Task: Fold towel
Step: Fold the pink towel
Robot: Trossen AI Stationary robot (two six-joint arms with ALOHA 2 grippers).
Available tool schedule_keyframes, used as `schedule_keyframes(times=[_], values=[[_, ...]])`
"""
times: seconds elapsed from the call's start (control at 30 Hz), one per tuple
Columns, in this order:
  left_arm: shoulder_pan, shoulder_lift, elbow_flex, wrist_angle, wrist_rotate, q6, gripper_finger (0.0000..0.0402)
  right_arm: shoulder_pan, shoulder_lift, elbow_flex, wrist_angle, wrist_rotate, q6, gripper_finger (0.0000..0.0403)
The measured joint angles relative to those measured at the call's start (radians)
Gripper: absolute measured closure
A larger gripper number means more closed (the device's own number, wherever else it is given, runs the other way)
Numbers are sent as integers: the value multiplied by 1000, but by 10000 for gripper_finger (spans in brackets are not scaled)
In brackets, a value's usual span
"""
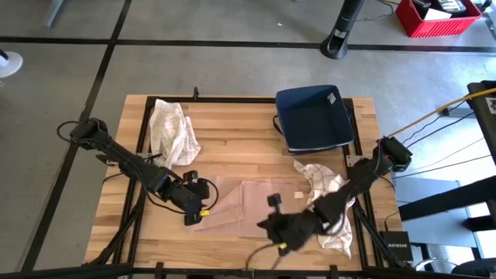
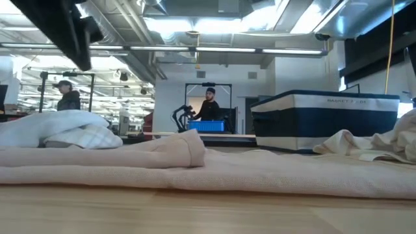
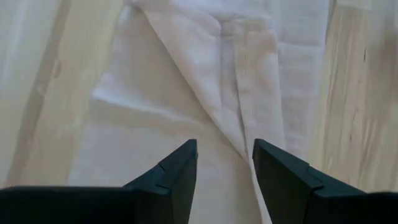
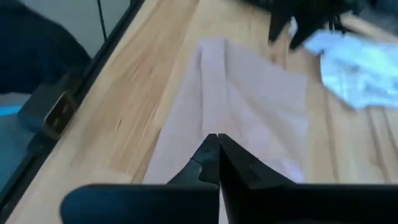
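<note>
I have the beige towel (image 1: 244,208) lying flat near the front edge of the wooden surface (image 1: 232,132), between my two arms, partly folded with a raised crease running along it. My left pincer (image 1: 194,215) hovers well above the towel's left end with its fingers (image 3: 177,180) apart and nothing between them; I judge it is placed there to work that end. My right pincer (image 1: 273,230) is in the air above the towel's middle, fingers pressed together; whether cloth is pinched between them I cannot tell.

By my count: one beige towel in work, two crumpled white cloths waiting, one far left (image 1: 172,130) and one at the right (image 1: 325,182), and one dark blue bin (image 1: 314,116) at the far right, probably for finished pieces.
</note>
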Motion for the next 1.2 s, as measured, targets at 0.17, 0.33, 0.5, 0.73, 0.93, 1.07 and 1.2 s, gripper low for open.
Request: schedule_keyframes(times=[0.17, 0.33, 0.5, 0.73, 0.93, 1.07, 1.2], values=[[-39, 0, -33, 25, 0, -25, 258, 86, 0, 0, -82, 168, 136, 401], [-51, 12, -81, 29, 0, -111, 258, 81, 0, -47, 0, 209, 199, 398], [-69, 20, -133, 44, 23, -133, 259, 21, 34, -118, 156, 175, 218, 373], [-56, 34, -242, 298, 38, -157, 259, -149, 166, -127, 288, -84, 115, 291], [-51, 67, -283, 355, 51, -162, 259, -295, 235, -128, 321, -384, 184, 227], [-48, 65, -288, 356, 51, -163, 259, -330, 271, -128, 335, -467, 233, 206], [-45, 65, -288, 363, 47, -167, 259, -336, 302, -128, 414, -575, 232, 204]])
